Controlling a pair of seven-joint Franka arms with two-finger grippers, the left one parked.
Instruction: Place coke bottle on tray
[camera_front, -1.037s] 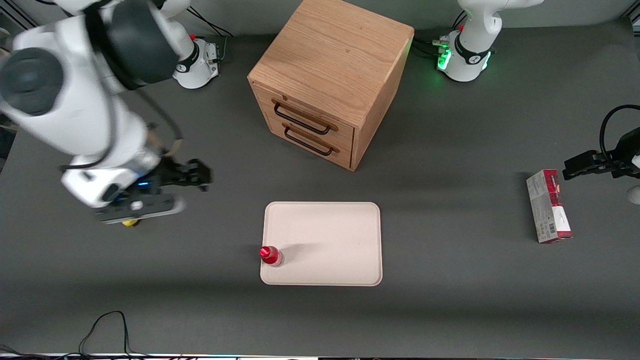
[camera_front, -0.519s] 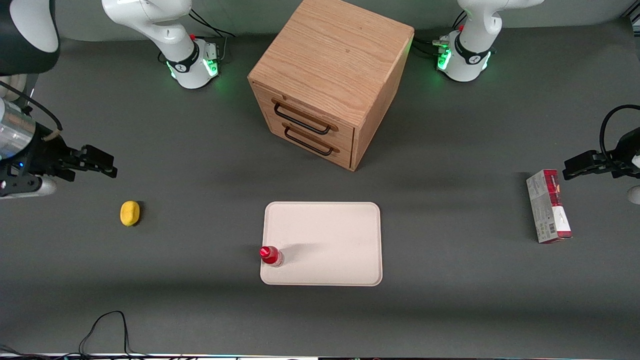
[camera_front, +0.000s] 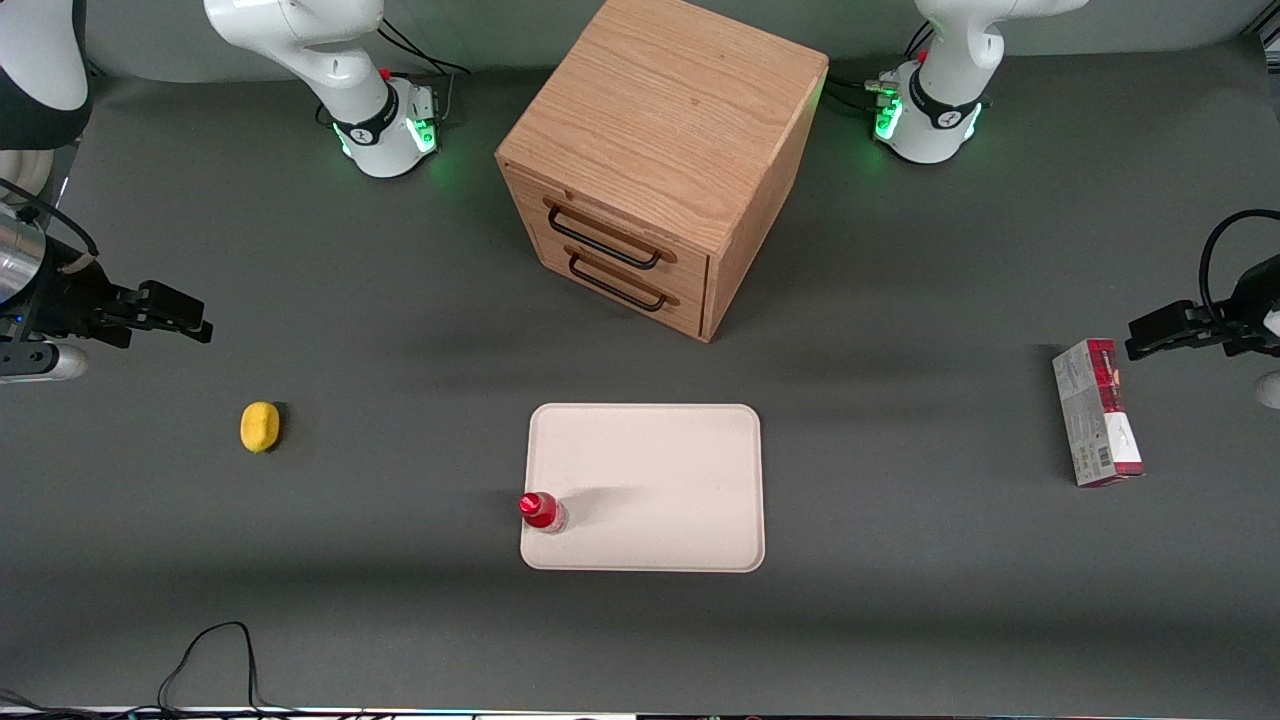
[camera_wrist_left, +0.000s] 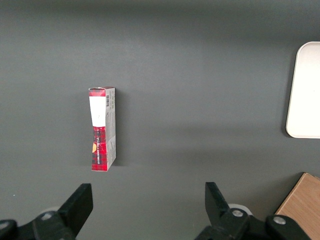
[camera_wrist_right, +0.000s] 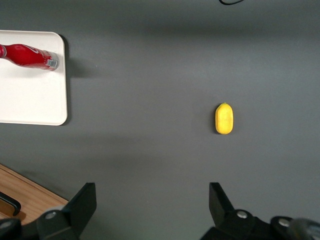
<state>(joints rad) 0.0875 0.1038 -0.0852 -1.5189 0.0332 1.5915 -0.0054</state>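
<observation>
The coke bottle (camera_front: 542, 511) with red cap and red label stands upright on the cream-white tray (camera_front: 660, 470), at the tray's corner nearest the front camera on the working arm's side. In the right wrist view the bottle (camera_wrist_right: 29, 56) also stands on the tray (camera_wrist_right: 30, 100) near its edge. My right gripper (camera_front: 185, 322) is open and empty, high above the bare table at the working arm's end, well away from the tray. Its fingers (camera_wrist_right: 85, 200) show wide apart over grey table.
A yellow lemon-like object (camera_front: 260, 427) lies on the table between my gripper and the tray. A wooden drawer cabinet (camera_front: 650, 160) stands farther from the front camera than the tray. A red-and-grey carton (camera_front: 1097, 412) lies toward the parked arm's end.
My right arm has swung away from the tray toward the working arm's end of the table, uncovering the yellow object. The bottle has stayed put on the tray.
</observation>
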